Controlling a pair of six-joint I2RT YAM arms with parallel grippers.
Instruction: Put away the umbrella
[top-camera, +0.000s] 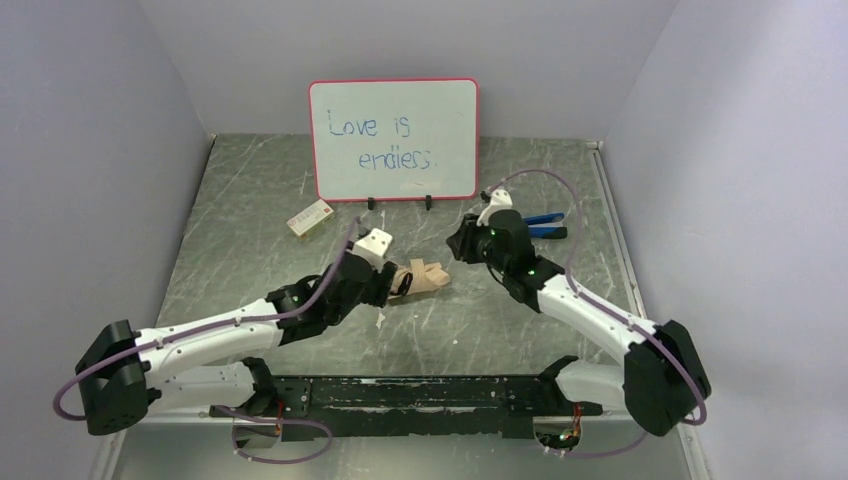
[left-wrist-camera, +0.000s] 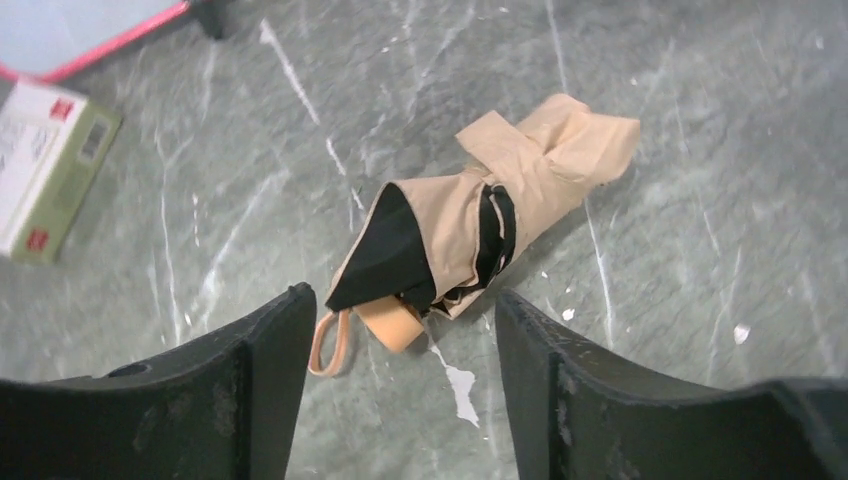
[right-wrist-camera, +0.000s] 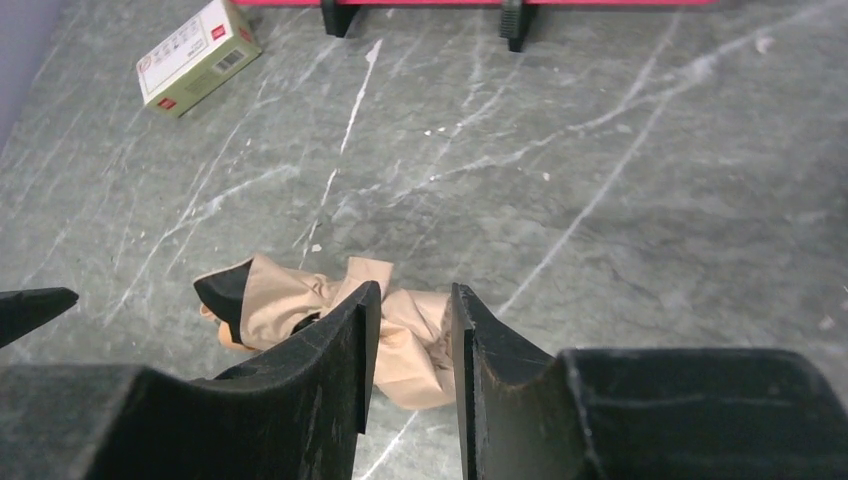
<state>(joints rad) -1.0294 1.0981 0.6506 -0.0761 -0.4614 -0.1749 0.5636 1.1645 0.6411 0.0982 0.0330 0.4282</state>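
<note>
The umbrella (top-camera: 425, 277) lies folded on the grey table as a small tan and black bundle. Its pale orange handle and wrist loop (left-wrist-camera: 330, 340) point toward my left gripper (left-wrist-camera: 402, 310). That gripper is open and empty, with its fingers on either side of the handle end and not touching it. My right gripper (right-wrist-camera: 415, 300) is slightly open and empty. It hovers above and to the right of the bundle's tan fabric tip (right-wrist-camera: 410, 340). In the top view the left gripper (top-camera: 388, 285) is at the bundle's left end. The right gripper (top-camera: 462, 245) is up and to the right of it.
A whiteboard (top-camera: 393, 140) with a pink frame stands on two black feet at the back. A small white-red box (top-camera: 310, 217) lies at its left front. A blue-black clip tool (top-camera: 545, 225) lies behind the right arm. Walls close in the table on three sides.
</note>
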